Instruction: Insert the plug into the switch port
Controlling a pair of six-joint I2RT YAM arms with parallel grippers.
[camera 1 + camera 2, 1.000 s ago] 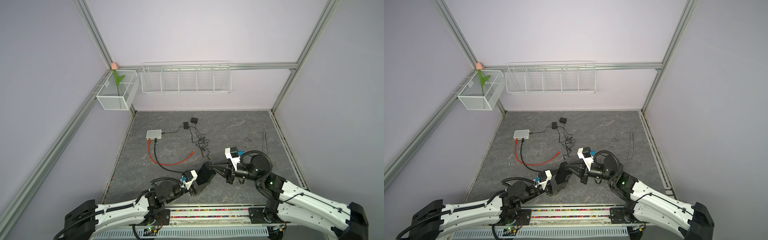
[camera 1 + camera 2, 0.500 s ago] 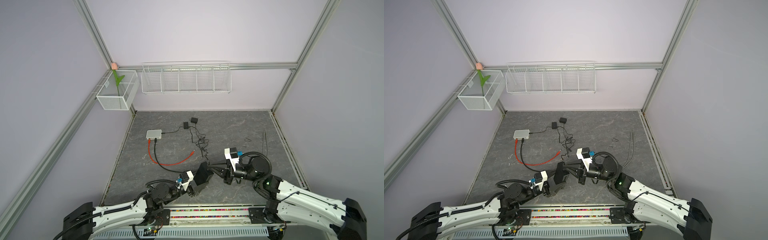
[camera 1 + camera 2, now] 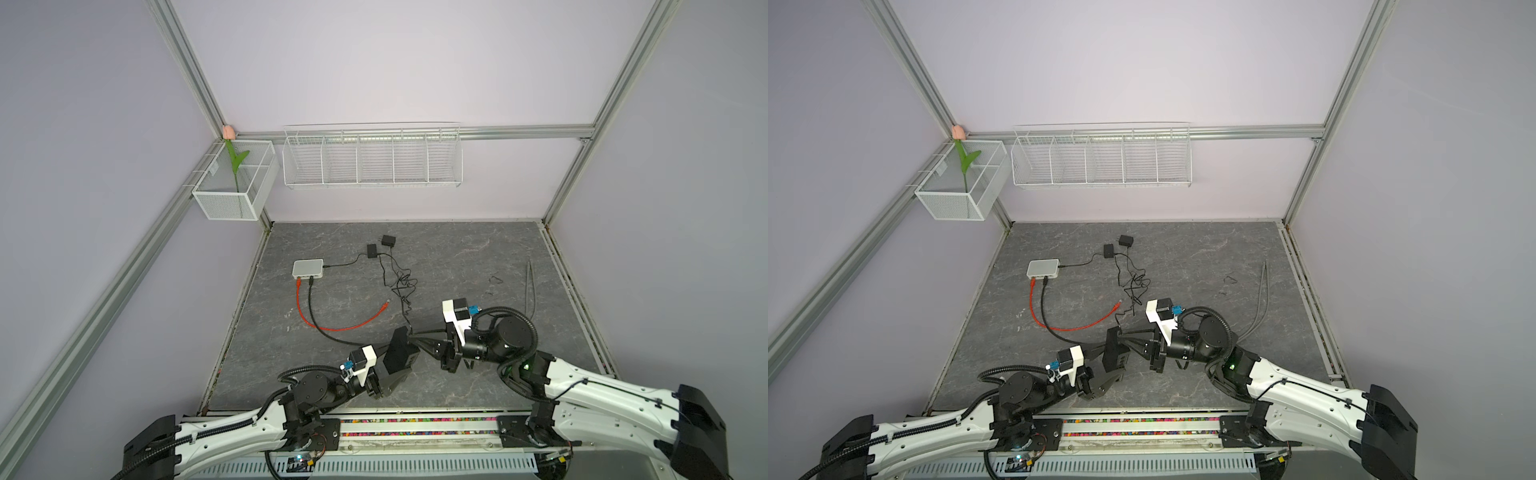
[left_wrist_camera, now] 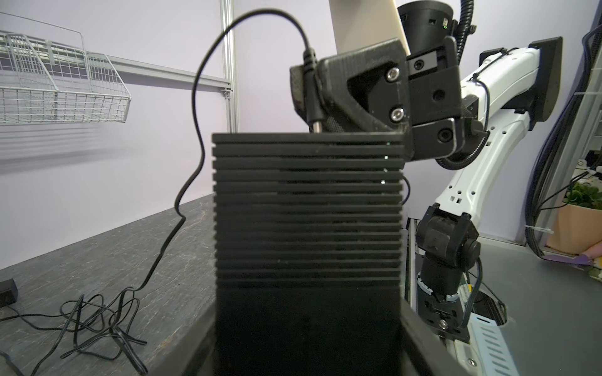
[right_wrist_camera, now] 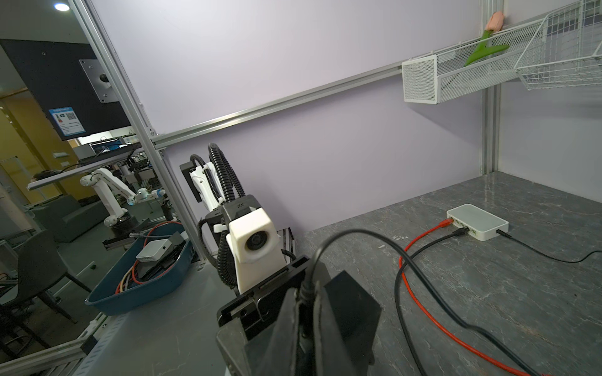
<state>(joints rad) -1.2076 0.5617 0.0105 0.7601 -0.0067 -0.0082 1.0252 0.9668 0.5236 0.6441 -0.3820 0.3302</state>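
Lower centre, both top views: the black switch [image 3: 400, 349] is held on end in the left claw [image 3: 392, 376], which is closed on its lower part. The plug [image 4: 312, 94] is pinched tight in the right claw [image 3: 417, 339], which is pointed in from the right. In the left wrist view the plug tip is seen at the switch's upper edge; seating cannot be told. Both arms are extended low from the frame's bottom, claws nearly meeting. Farther, upper left of the tabletop [image 3: 457, 257]: a white switch [image 3: 308, 268] is noted, with a red cable [image 3: 332, 328] plugged in.
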